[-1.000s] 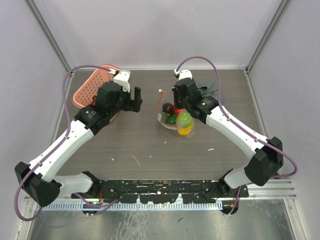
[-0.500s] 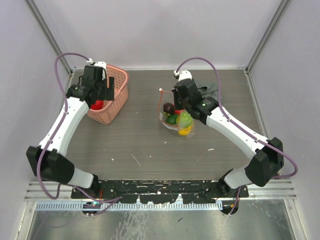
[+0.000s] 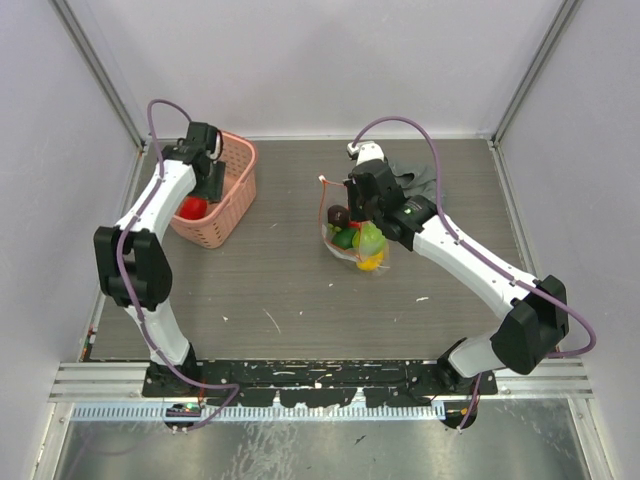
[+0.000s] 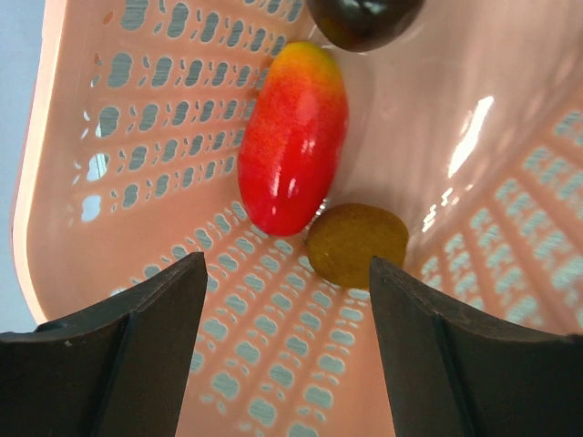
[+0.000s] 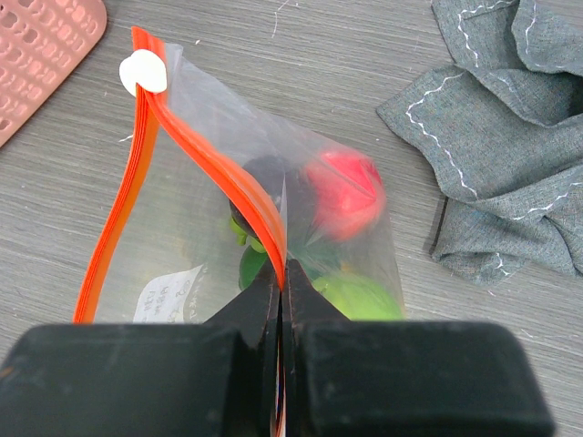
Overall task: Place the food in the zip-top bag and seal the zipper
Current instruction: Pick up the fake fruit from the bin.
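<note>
Pink lattice plastic fills the left wrist view. The left gripper (image 4: 284,273), over mid-table a second ago, now sits inside the basket (image 4: 109,109), jaws spread wide above a red-yellow fruit (image 4: 293,137) and a brown fruit (image 4: 357,244) — so another pick looks imminent. Rightwards, the right gripper (image 5: 282,287) stays pinched on the zip-top bag (image 5: 200,246) at its zipper (image 5: 196,155), which is unsealed, with several pieces inside.

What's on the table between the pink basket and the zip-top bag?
Nothing. In the top view, the stretch of table between the pink basket and the zip-top bag is bare.
</note>
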Action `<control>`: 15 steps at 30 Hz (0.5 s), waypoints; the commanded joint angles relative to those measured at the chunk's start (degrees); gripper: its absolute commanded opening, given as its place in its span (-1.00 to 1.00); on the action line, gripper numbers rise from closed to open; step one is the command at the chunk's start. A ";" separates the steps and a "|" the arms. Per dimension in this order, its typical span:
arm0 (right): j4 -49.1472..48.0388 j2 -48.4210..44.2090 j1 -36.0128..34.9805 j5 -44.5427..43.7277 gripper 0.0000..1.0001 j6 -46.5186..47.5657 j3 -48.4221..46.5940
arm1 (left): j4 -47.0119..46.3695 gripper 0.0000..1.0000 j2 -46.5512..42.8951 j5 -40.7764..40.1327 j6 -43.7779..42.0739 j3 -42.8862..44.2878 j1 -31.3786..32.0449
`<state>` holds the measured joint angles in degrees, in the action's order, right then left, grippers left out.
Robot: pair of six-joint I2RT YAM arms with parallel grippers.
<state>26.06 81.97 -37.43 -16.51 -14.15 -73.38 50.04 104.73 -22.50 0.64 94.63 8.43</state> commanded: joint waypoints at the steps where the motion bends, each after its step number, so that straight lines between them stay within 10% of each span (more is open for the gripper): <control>1: -2.56 -2.70 -0.25 -0.18 -0.99 0.03 -0.40 | 0.13 0.44 2.63 -2.11 -1.59 4.36 -2.25; 15: -2.55 -1.58 -0.17 -1.77 -0.99 2.02 -0.83 | -5.09 0.44 12.81 2.31 -2.84 5.20 -5.19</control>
<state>25.78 81.97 -37.43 -16.88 -13.19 -73.38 48.90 116.71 -21.56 -1.17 98.41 4.23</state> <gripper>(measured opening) 0.050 0.721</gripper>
